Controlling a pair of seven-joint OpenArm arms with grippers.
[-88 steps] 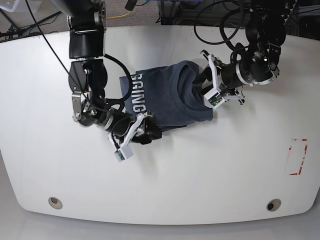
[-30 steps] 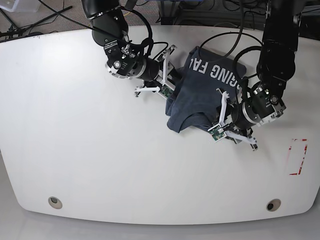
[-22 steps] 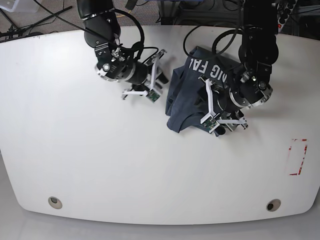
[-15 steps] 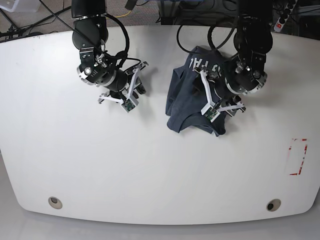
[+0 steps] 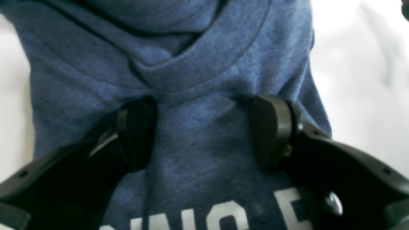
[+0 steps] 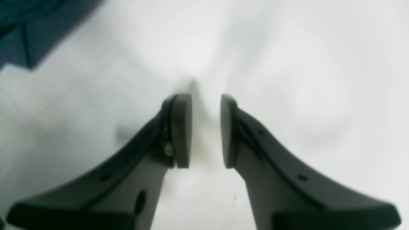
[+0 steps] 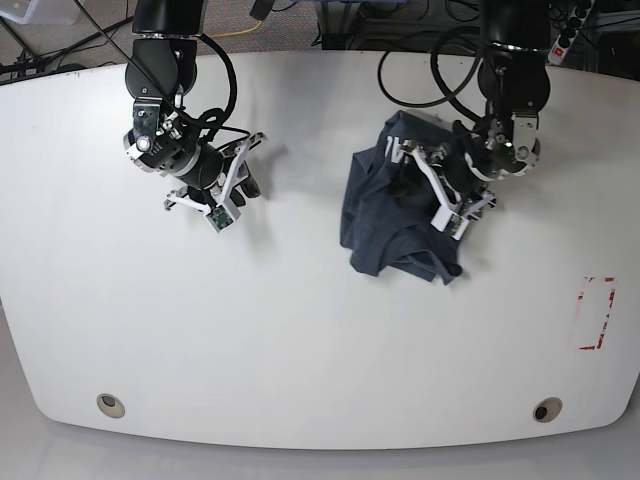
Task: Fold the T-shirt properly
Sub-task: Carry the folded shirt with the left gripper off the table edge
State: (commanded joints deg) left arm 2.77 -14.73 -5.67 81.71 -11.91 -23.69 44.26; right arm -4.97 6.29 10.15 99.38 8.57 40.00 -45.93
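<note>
One T-shirt, bunched, right of table centre, about 2 o'clock. Left gripper: jaws apart, fingertips at the cloth. Right gripper: jaws slightly apart, off the cloth, toward 10 o'clock. Step judged: adjusting the folded bundle. Advise light contact, short slide, then smoothing creases toward 6 o'clock.

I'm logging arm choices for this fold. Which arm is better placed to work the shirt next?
Probably the left: its gripper is down on the T-shirt, while the right gripper hovers off to the shirt's side.
</note>
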